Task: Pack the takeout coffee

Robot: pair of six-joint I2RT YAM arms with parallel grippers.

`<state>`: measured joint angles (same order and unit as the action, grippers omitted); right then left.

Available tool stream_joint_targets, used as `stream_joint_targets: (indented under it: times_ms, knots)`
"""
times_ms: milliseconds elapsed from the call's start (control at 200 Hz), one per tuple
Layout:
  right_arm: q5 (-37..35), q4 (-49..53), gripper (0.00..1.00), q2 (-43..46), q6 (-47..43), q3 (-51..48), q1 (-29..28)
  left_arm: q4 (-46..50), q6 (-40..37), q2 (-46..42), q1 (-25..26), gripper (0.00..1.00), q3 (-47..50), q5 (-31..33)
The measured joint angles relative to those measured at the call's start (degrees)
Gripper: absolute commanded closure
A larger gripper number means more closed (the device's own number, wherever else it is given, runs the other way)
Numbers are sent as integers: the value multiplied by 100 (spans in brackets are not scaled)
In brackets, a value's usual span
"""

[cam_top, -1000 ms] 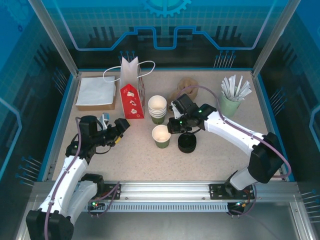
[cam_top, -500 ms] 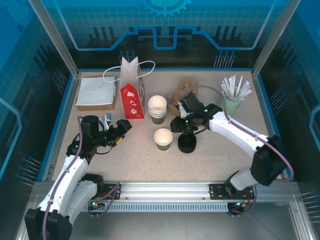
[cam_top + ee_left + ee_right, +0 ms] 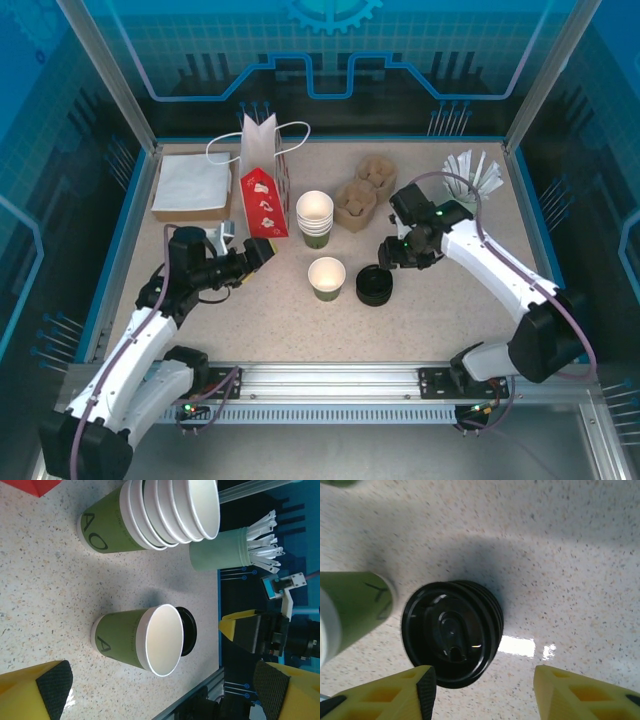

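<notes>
Speckled desk (image 3: 270, 320). Left hand (image 3: 262, 250): fingers spread wide, empty. Takeout coffee (image 3: 326, 277): green paper cup with a white inside, upright, empty, mid-desk. Stacked ribbed black plastic lids (image 3: 374, 286) just beside it. Right hand (image 3: 392, 252): fingers parted, holding nothing, near the lids. Nested green cups (image 3: 314, 218). Brown pulp carrier (image 3: 362, 197).

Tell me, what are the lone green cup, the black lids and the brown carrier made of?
The cup looks like paper: matte green wall, rolled white rim, white inside. The lids are probably thin plastic: glossy black, moulded ridges, a light glint. The carrier seems pressed pulp: dull brown and lumpy, though small in view.
</notes>
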<state>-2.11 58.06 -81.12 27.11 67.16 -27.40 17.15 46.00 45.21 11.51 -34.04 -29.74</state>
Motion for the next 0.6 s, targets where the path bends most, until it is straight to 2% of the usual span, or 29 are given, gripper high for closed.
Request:
stream_joint_targets:
  times_ms: [305,600]
  knots:
    - [-415,264,56,-1001,-52,168,-393,0,0,50,39,2,0,59]
    - [-566,284,66,-1401,-63,389,-540,0,0,61,39,2,0,101]
